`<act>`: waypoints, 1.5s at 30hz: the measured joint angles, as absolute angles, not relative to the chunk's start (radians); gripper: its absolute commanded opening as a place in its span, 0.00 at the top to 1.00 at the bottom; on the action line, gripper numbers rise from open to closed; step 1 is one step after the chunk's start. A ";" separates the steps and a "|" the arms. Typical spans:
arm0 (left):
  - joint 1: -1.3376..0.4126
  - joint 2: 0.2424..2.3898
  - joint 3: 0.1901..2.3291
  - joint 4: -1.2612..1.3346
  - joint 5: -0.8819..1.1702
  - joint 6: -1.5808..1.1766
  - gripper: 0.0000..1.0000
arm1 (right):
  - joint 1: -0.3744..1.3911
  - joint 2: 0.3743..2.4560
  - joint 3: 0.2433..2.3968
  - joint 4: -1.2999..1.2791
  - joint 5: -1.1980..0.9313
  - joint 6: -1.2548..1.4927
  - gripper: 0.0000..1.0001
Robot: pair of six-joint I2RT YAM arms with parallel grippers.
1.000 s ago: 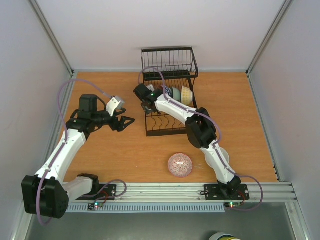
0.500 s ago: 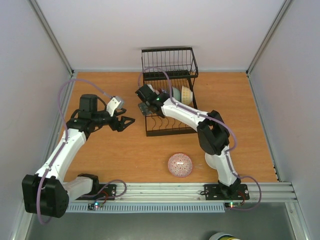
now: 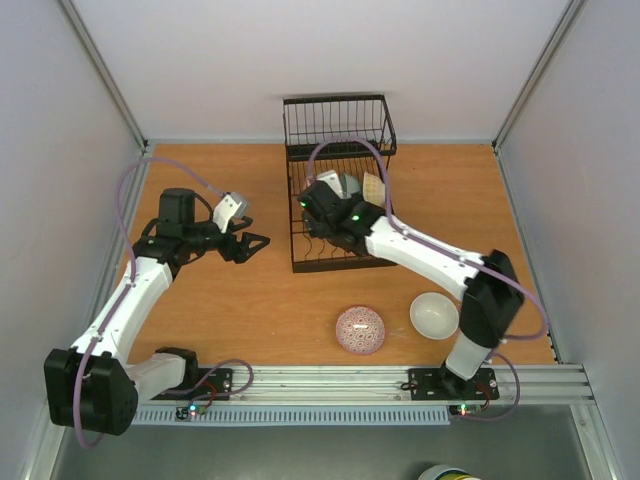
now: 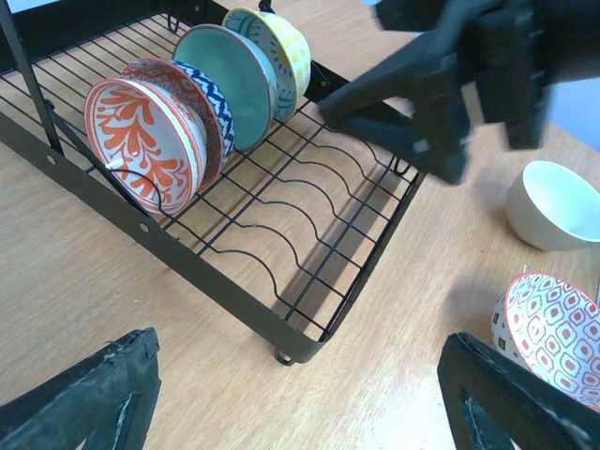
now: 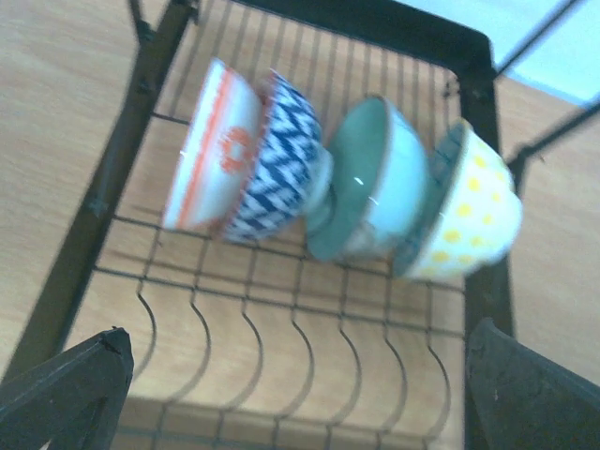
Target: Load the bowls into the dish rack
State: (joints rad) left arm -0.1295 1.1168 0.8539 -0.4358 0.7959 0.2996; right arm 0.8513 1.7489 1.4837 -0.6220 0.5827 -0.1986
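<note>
Bowls are seen in two places from above: a row stood on edge at the far end of the dish rack (image 3: 325, 262), and two on the table (image 3: 220, 320) near its front edge, the red-patterned bowl (image 3: 360, 330) and, to its right, the white bowl (image 3: 434, 315). The right fingers (image 3: 318, 200) are held over the rack beside the racked row. The left fingers (image 3: 258, 240) are held over the table left of the rack. Both loose bowls lie towards the arm bases from either pair of fingers. The white bowl is judged nearer the right arm, close by its elbow, while the red-patterned bowl lies roughly between the two bases.

From the left wrist, the left fingers are seen spread wide with nothing between them. Four bowls are counted leaning together in the rack: the orange-patterned bowl (image 4: 141, 141), blue-patterned bowl (image 4: 216, 103), green bowl (image 4: 234, 80) and yellow-dotted bowl (image 4: 281, 45). The tines nearer the camera carry nothing. The right fingers are shown above the rack's far side, parted and empty. Both loose bowls appear mouth up on the table past the rack's near corner.

From the right wrist, the right fingers are seen at the lower corners, fully apart and holding nothing, with the row ahead of them. Being round, the bowls offer no long axis, so a rim grasp from above is judged suitable once an arm is brought back towards its base.
</note>
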 measured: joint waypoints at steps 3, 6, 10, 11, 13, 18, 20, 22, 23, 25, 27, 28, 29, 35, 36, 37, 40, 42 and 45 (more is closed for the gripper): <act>-0.130 1.119 0.854 -0.436 0.796 0.300 0.19 | 0.850 1.623 1.396 -0.669 0.585 -0.130 0.14; -0.130 1.122 0.854 -0.436 0.796 0.299 0.19 | 0.852 1.468 1.256 -0.701 0.527 -0.048 0.25; -0.130 1.127 0.854 -0.436 0.796 0.299 0.19 | 0.853 1.275 1.058 -0.780 0.443 0.069 0.27; -0.130 1.128 0.854 -0.436 0.796 0.299 0.19 | 0.854 1.242 1.028 -0.808 0.439 0.099 0.26; -0.130 1.130 0.854 -0.436 0.796 0.300 0.19 | 0.854 1.164 0.971 -0.894 0.445 0.184 0.26; -0.130 1.133 0.854 -0.435 0.796 0.300 0.20 | 0.854 0.990 0.891 -1.120 0.503 0.403 0.28; -0.131 1.135 0.854 -0.436 0.796 0.299 0.20 | 0.854 0.938 0.855 -1.189 0.513 0.473 0.30; -0.130 1.140 0.854 -0.436 0.796 0.299 0.20 | 0.854 0.894 0.809 -1.247 0.514 0.543 0.32; -0.130 1.142 0.854 -0.436 0.796 0.299 0.20 | 0.854 0.882 0.789 -1.271 0.514 0.572 0.34; -0.131 1.144 0.854 -0.436 0.796 0.299 0.20 | 0.854 0.869 0.758 -1.317 0.510 0.643 0.39; -0.130 1.144 0.854 -0.436 0.796 0.300 0.20 | 0.854 0.862 0.728 -1.347 0.500 0.712 0.43; -0.131 1.144 0.854 -0.436 0.796 0.300 0.20 | 0.854 0.854 0.712 -1.356 0.495 0.749 0.44; -0.131 1.144 0.854 -0.436 0.796 0.300 0.20 | 0.854 0.842 0.691 -1.365 0.488 0.791 0.45; -0.130 1.143 0.854 -0.436 0.796 0.299 0.20 | 0.855 0.774 0.635 -1.390 0.503 0.920 0.54; -0.131 1.143 0.854 -0.436 0.796 0.300 0.20 | 0.858 0.768 0.635 -1.393 0.507 0.934 0.54; -0.131 1.143 0.854 -0.436 0.796 0.300 0.20 | 0.860 0.765 0.634 -1.397 0.513 0.951 0.54; -0.131 1.143 0.854 -0.436 0.796 0.300 0.20 | 0.864 0.773 0.632 -1.395 0.520 0.972 0.54; -0.130 1.143 0.854 -0.436 0.796 0.300 0.20 | 0.865 0.800 0.631 -1.392 0.520 0.976 0.54; -0.131 1.143 0.854 -0.436 0.796 0.300 0.20 | 0.865 0.846 0.630 -1.388 0.519 0.977 0.51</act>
State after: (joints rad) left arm -0.1307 1.1435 0.8539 -0.4358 0.7963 0.2996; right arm 0.8646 0.8459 0.6300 -1.3884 0.5194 0.9768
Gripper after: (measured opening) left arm 0.802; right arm 0.463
